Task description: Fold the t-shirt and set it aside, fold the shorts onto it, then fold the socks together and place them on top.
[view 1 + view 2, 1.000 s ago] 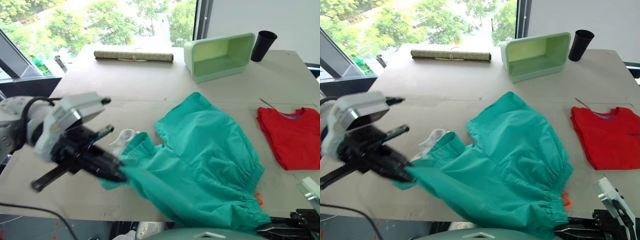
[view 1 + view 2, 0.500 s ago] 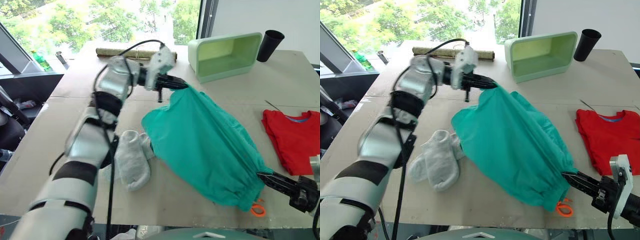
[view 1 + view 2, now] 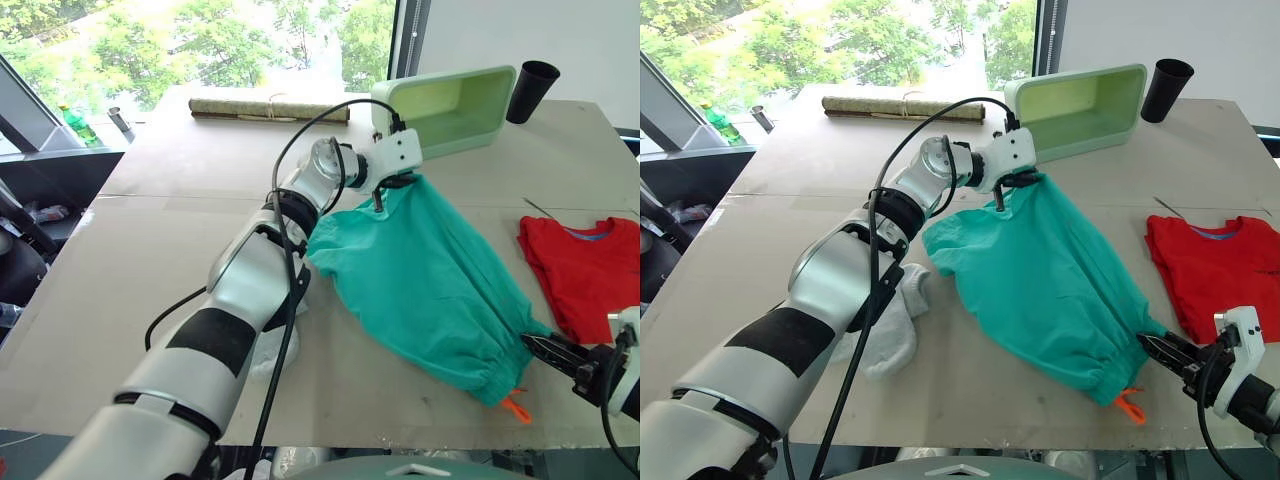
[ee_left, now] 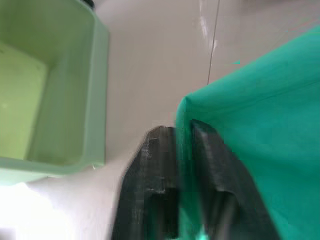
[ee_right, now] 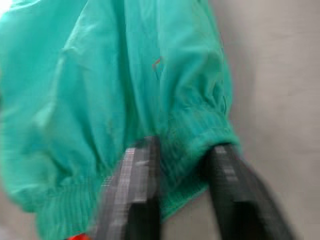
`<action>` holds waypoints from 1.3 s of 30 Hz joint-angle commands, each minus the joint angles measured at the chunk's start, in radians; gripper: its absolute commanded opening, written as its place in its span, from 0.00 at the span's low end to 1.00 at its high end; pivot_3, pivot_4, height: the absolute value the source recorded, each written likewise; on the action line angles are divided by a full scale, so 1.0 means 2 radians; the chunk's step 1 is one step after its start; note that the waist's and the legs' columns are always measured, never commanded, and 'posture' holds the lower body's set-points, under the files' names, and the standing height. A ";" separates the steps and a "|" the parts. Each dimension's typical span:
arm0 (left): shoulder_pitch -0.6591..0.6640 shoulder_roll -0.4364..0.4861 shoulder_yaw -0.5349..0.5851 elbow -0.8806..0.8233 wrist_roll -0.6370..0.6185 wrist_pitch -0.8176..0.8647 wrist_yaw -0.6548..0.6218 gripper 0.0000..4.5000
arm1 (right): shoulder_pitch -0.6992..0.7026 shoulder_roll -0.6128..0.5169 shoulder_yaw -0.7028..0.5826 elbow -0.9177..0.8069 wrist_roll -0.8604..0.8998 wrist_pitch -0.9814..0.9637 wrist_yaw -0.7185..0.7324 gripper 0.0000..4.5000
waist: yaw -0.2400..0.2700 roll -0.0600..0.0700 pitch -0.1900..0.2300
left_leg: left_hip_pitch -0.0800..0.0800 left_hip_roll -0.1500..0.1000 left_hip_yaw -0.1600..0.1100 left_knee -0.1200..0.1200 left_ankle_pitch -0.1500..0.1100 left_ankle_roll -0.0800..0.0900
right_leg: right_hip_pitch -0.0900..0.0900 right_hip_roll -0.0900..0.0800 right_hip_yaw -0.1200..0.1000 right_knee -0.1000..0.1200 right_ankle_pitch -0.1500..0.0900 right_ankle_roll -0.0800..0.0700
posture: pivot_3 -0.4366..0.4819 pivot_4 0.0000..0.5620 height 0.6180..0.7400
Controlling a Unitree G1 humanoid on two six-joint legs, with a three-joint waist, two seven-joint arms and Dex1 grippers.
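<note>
The teal shorts [image 3: 430,280] hang stretched in a long fold between my two grippers, over the middle of the table. My left gripper [image 3: 384,192] is far out near the green bin, shut on the shorts' far edge; the left wrist view has teal cloth pinched between the black fingers [image 4: 210,150]. At the near right, my right gripper [image 3: 537,346] is shut on the elastic waistband corner [image 5: 192,145]. The orange drawstring [image 3: 515,407] dangles below that corner. The folded red t-shirt [image 3: 585,270] lies at the right edge. The pale socks [image 3: 885,335] lie partly hidden under my left arm.
A light green bin [image 3: 445,105] lies on its side at the back, with a black cup [image 3: 530,90] to its right. A rolled bamboo mat [image 3: 268,110] lies along the far edge. The table's front edge [image 3: 330,440] is close below the shorts.
My left gripper has carried the shorts' edge from the near left across toward the bin. The shorts are drawn narrower and tauter, and the socks were uncovered.
</note>
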 commanded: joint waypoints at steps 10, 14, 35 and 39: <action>0.020 0.023 0.038 -0.011 0.029 -0.051 0.045 1.00 | 0.004 -0.033 -0.087 0.037 0.002 -0.003 0.023 1.00 | -0.003 0.000 0.000 | 0.000 0.000 0.000 0.000 0.000 0.000 | 0.000 0.000 0.000 0.000 0.000 0.000 | 0.48 0.27 1.00; 0.033 0.054 0.053 -0.022 0.014 -0.080 0.004 1.00 | -0.008 -0.047 -0.095 0.055 0.002 0.004 0.028 1.00 | -0.004 0.000 0.000 | 0.001 0.000 0.000 0.000 0.000 0.000 | 0.000 0.000 0.000 0.000 0.000 0.000 | 0.48 0.27 1.00; 0.290 0.274 0.154 -0.556 -0.211 0.236 -0.350 1.00 | -0.261 -0.150 0.217 0.211 -0.192 -0.068 0.136 0.04 | -0.018 0.001 0.000 | 0.003 0.000 0.000 0.002 0.001 -0.001 | 0.001 -0.001 0.000 0.003 0.000 0.000 | 0.48 0.27 1.00; 0.329 0.302 0.163 -0.652 -0.244 0.304 -0.339 1.00 | -0.438 -0.137 0.329 0.345 -0.313 -0.169 0.179 0.02 | -0.019 0.002 0.001 | 0.002 0.000 0.000 0.003 0.000 -0.001 | 0.001 -0.001 0.000 0.004 0.000 0.000 | 0.48 0.27 1.00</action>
